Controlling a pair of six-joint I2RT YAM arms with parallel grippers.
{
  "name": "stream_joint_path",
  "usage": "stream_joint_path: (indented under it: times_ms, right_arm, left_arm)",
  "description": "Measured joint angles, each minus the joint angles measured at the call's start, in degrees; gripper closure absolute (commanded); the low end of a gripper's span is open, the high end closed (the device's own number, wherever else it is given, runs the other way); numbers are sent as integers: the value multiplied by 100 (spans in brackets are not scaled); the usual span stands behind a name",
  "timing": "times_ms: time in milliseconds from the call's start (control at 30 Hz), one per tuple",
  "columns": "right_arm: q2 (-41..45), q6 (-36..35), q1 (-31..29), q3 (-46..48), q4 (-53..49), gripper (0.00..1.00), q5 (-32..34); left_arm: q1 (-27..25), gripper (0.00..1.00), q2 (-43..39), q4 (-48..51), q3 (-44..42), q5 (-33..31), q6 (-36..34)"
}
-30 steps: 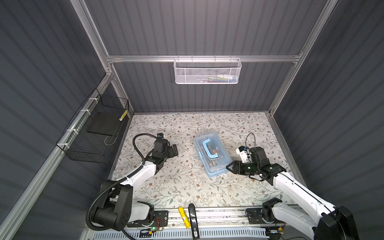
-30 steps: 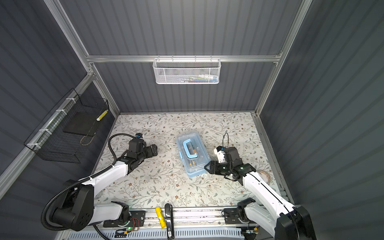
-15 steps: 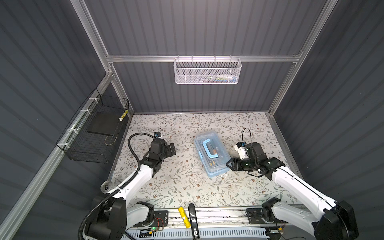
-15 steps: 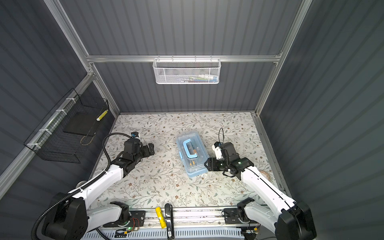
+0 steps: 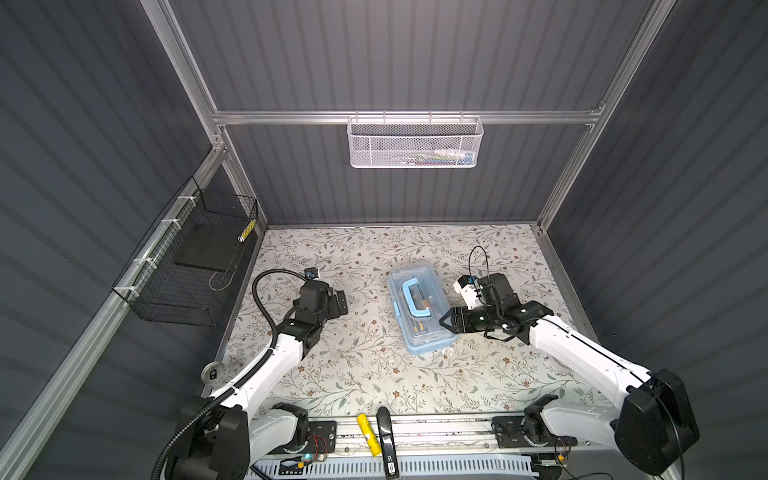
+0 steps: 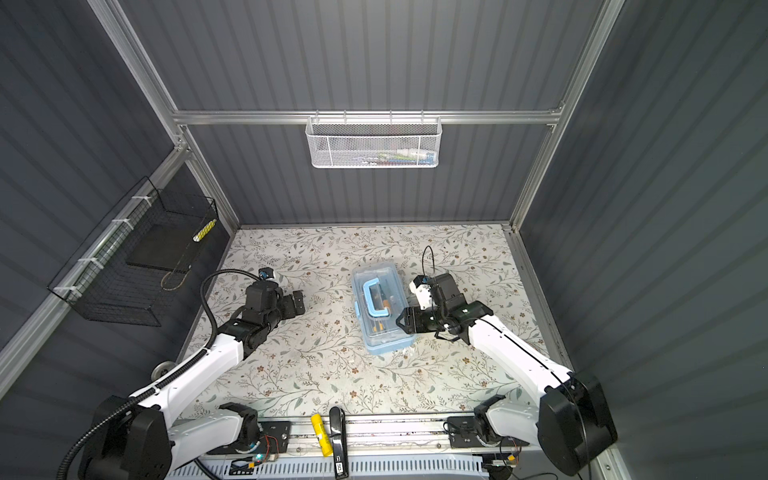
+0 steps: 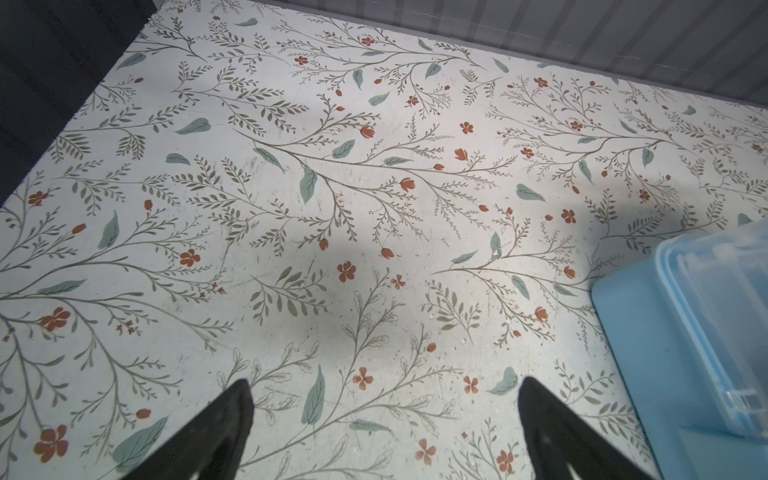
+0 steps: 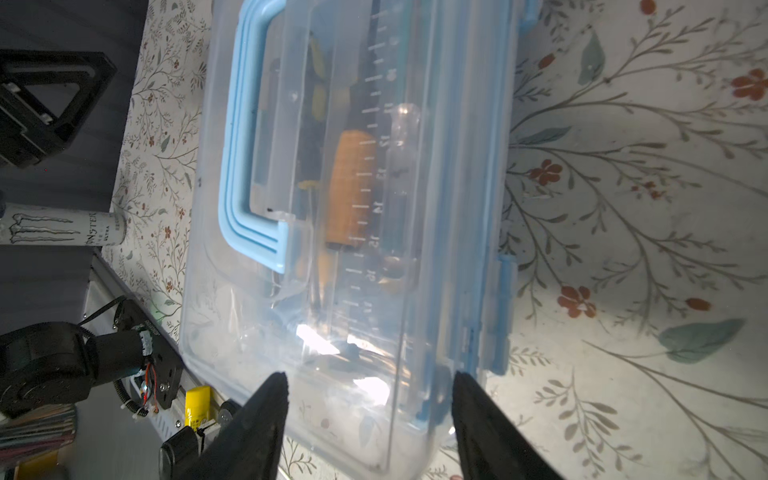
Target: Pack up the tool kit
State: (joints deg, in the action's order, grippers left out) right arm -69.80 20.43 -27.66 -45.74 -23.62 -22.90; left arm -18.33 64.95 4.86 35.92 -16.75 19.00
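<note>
Out in the middle of the table [image 5: 353, 374], the tool kit case [image 5: 422, 332] is sat shut, tools [image 8: 351, 187] packed inside. The right gripper [image 5: 444, 323] has been moved in over its latch edge, jaws part-spread with nothing pinched. The left gripper [image 5: 340, 302] is kept wide and empty. Latching's probably what's left.

Dark grey ribbed walls [image 5: 395, 62] on three sides, aluminium frame rails [image 5: 291, 117]. Floral-print tabletop [image 5: 353, 365] below. White mesh basket [image 5: 415, 145] on far rail. Black wire basket [image 5: 174, 299] on left wall (dark slab inside). Light even, shadows soft.
</note>
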Motion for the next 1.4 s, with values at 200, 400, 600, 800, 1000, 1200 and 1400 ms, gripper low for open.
stream_joint_path:
  times_ms: [200, 400, 600, 800, 1000, 1200, 1400]
  right_arm:
    - [11, 55, -142, 103, 101, 36, -122]
    - [11, 22, -173, 81, 98, 33, 46]
    - [236, -195, 214, -256, -125, 22, 887]
    - [1040, -267, 1342, -144, 328, 17, 2072]
    - [1554, -450, 2149, 988, 1674, 15, 3254]
    - [769, -994, 2430, 2249, 3495, 14, 3980]
    - [-61, -1349, 2549, 2935, 5602, 13, 3921]
  left_arm:
    - [0, 0, -35, 28, -4, -42, -44]
    - [0, 0, -35, -50, -28, 4, -74]
    - [146, 0, -68, -173, -243, -48, -214]
    - [417, 0, -243, -975, -741, -1075, -507]
    - [592, 0, 79, -2549, -1526, -1705, -1012]
    - [765, 0, 1296, -4022, -1635, -1637, -1432]
    - [970, 0, 2699, -6282, -1989, -1029, -1759]
